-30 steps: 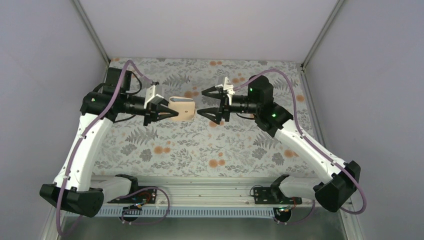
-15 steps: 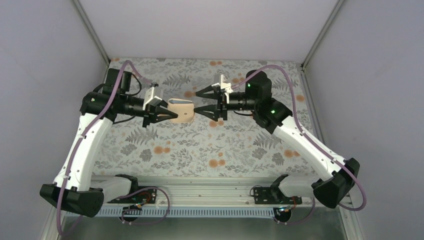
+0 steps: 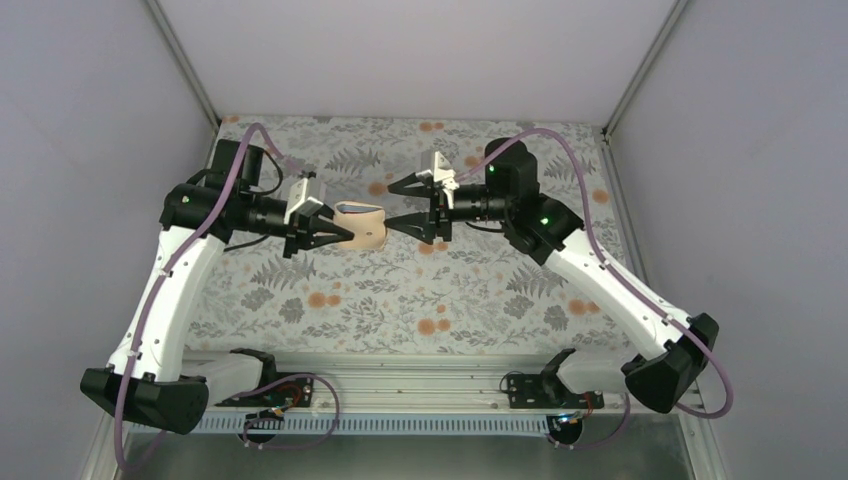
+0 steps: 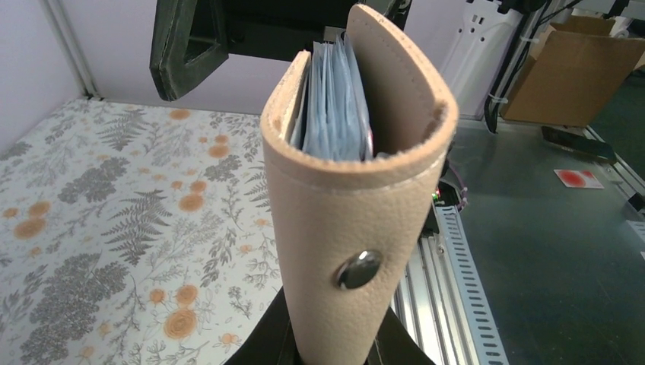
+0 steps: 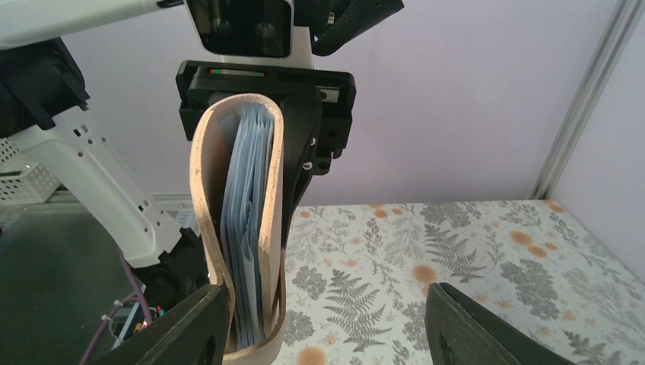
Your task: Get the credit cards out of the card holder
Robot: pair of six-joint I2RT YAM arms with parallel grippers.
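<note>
My left gripper (image 3: 335,232) is shut on the near end of the tan card holder (image 3: 362,224) and holds it in the air above the table. In the left wrist view the card holder (image 4: 357,198) stands on edge, snap button facing the camera, blue-grey pockets (image 4: 335,106) showing between its two panels. My right gripper (image 3: 392,207) faces it from the right, open. In the right wrist view the card holder (image 5: 239,228) sits against the left finger (image 5: 182,327), with a wide gap to the other finger (image 5: 471,327). The credit cards are hidden inside the pockets.
A floral cloth (image 3: 400,290) covers the table, with pale walls on three sides and corner posts (image 3: 180,55) at the back. A slotted metal rail (image 3: 400,420) runs along the near edge. A cardboard box (image 4: 570,68) stands beyond the table.
My right gripper has moved left up to the card holder's free end and its jaws have narrowed. My left gripper kept its grip and tilted the holder slightly.
</note>
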